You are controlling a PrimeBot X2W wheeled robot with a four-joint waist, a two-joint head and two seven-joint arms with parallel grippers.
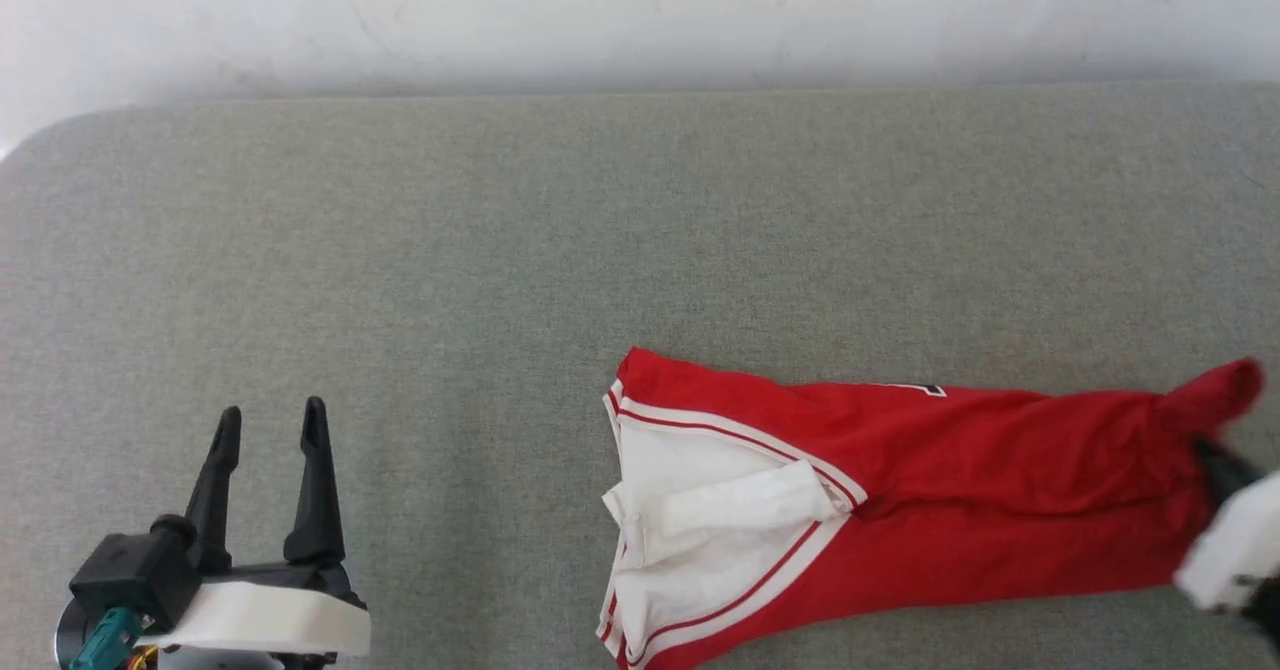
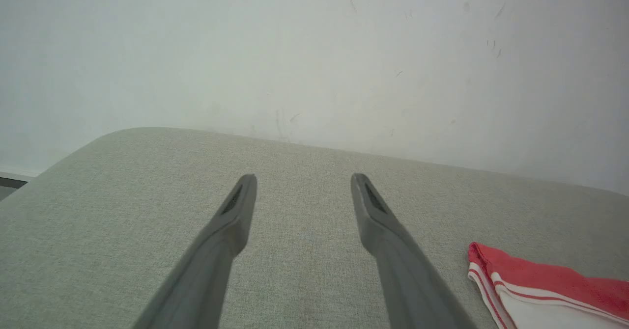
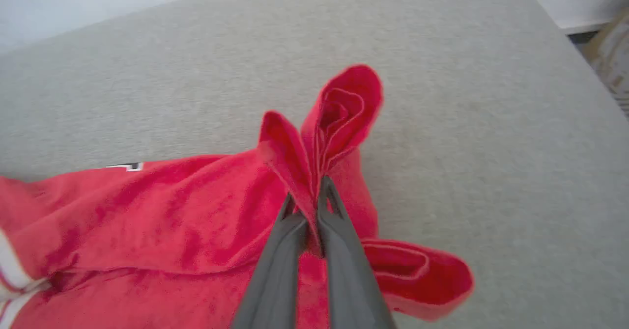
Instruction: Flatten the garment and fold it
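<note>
The right jaws are clamped on a bunched red fold of the garment (image 3: pixel 172 211), which trails off to their left over the table (image 1: pixel 500 250). The left jaws stand open and empty, the garment off to their right. Pulling several pinched layers may drag it bunched, not flat.

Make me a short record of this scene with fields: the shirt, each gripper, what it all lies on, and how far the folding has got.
shirt: red with white sleeve and striped trim, folded lengthwise, lying on the surface
left gripper: open, holding nothing, well apart from the shirt
right gripper: shut on a pinch of red cloth at the shirt's end
surface: grey, fabric-covered
wall: white, behind the surface
progress: sides folded in, not yet fully folded
</note>
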